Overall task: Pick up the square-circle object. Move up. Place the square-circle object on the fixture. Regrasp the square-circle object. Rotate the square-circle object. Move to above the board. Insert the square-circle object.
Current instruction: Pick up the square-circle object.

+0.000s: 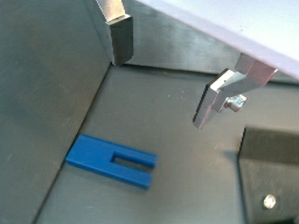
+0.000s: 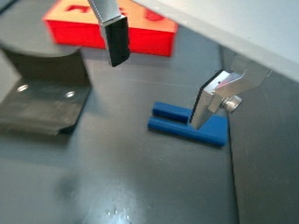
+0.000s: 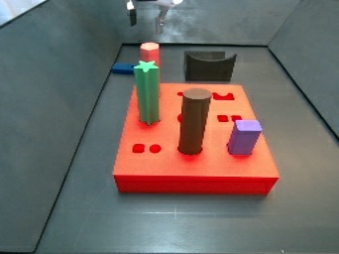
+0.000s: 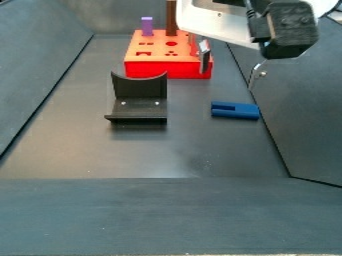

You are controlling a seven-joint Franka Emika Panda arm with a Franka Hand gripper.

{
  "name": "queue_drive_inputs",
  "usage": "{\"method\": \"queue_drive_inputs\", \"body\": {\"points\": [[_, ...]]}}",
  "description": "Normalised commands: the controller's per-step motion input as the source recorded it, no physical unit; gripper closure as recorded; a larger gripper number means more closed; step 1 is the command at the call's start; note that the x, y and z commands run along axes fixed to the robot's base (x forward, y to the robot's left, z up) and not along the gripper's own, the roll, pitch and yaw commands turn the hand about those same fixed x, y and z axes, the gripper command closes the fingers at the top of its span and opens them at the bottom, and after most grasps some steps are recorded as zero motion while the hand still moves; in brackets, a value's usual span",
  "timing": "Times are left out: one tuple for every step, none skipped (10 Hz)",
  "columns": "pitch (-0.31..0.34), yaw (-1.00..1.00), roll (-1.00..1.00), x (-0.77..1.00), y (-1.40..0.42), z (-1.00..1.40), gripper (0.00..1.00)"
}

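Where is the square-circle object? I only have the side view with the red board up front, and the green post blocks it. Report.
Observer: The square-circle object lies flat on the floor, beside the fixture and apart from it.
Operator: Give me the end effector state.
Observer: The end effector is open and empty above the piece, its fingers clear of it.
Operator: Tell me how the prongs lie.
Observer: In a wrist view both prongs lie level on the floor, with the slot between them showing.
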Motion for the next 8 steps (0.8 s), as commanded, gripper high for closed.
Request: {"method": "queue_drive_inputs", "body": {"points": [[-0.303,-0.89,-0.19,-0.13,-0.1,-0.36,0.0],[-0.297,-0.89,-0.18,-0.11,-0.11,-0.37,0.0],[-0.279,-0.47,-0.34,0.04,-0.23,-0.18,0.0],[-0.213,-0.59,-0.24,0.0,-0.32,-0.22,0.0],[-0.091,-0.85,-0.19,0.0,-0.09,-0.26,0.0],[-0.089,-0.85,-0.19,0.0,-0.09,-0.26,0.0],[-0.089,-0.86,-0.18,0.0,-0.09,-0.26,0.0],[-0.087,-0.87,-0.18,0.0,-0.09,-0.27,0.0]]}}
